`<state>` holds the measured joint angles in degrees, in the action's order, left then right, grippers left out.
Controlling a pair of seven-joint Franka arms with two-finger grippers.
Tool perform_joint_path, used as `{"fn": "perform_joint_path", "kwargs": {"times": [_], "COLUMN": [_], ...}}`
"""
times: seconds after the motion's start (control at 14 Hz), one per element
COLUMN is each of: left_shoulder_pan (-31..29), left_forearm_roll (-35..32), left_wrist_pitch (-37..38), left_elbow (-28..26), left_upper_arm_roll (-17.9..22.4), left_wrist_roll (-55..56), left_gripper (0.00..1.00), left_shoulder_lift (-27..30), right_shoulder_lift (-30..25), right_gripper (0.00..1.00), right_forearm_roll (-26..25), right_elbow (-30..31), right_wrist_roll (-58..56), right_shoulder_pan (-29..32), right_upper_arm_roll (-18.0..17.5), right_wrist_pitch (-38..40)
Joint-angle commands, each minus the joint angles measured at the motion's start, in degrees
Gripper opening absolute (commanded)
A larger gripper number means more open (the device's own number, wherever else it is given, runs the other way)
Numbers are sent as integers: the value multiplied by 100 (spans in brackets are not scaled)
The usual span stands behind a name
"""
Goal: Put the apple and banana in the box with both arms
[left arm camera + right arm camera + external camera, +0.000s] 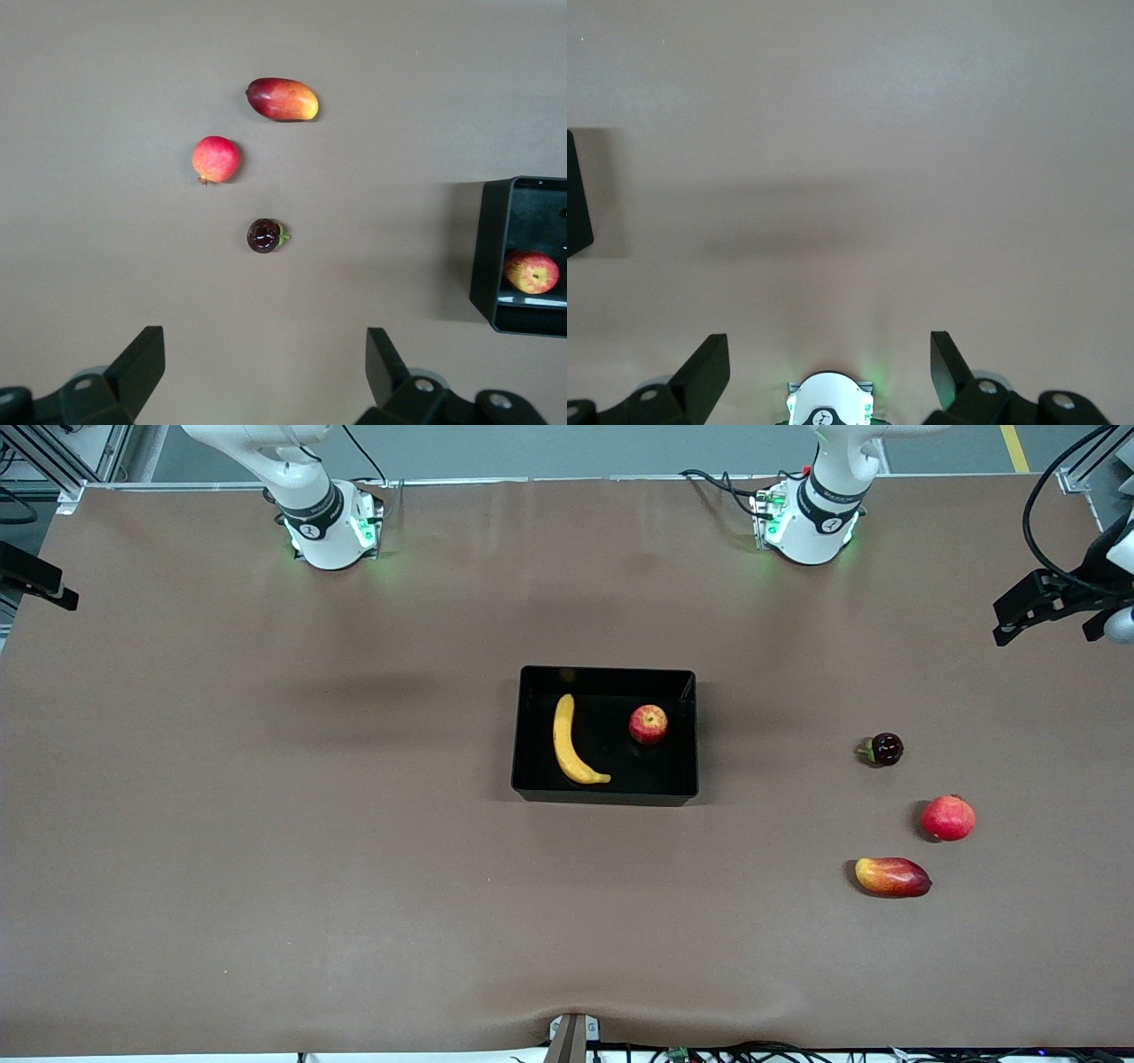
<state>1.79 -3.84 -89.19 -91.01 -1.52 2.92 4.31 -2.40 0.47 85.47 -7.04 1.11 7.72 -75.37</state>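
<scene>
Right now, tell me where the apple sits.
In the front view, the apple lies inside the box at mid-table, beside the banana, on the side toward the left arm's end.

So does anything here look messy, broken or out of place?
Nothing stands out. The banana and the apple lie apart inside the box, which sits square and intact on the table.

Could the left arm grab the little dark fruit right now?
Probably yes. The left gripper hangs open above bare table near the dark fruit, which sits alone, apart from the round red fruit and the mango. Nothing blocks it.
</scene>
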Motion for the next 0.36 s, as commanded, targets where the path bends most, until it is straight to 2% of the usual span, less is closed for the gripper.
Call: {"fn": "perform_joint_path", "kwargs": {"times": [0.0,0.29], "left_shoulder_pan": [76,58], "left_forearm_roll": [129,146], "left_wrist_pitch": [103,235], "left_elbow": [74,74], "left_upper_arm_roll": [-67,-296], "left_wrist_roll": [-90,41], "left_gripper": [100,100], "left_shoulder_lift": [-9,-9], "right_shoulder_lift": [-15,-24], "right_gripper": [100,100], "right_forearm_roll": [94,85], "right_elbow": [13,13], "right_wrist_roll": [36,28], "right_shoulder_pan": [91,91], "right_upper_arm_roll": [-61,-61], "right_wrist_pitch": [14,22]}}
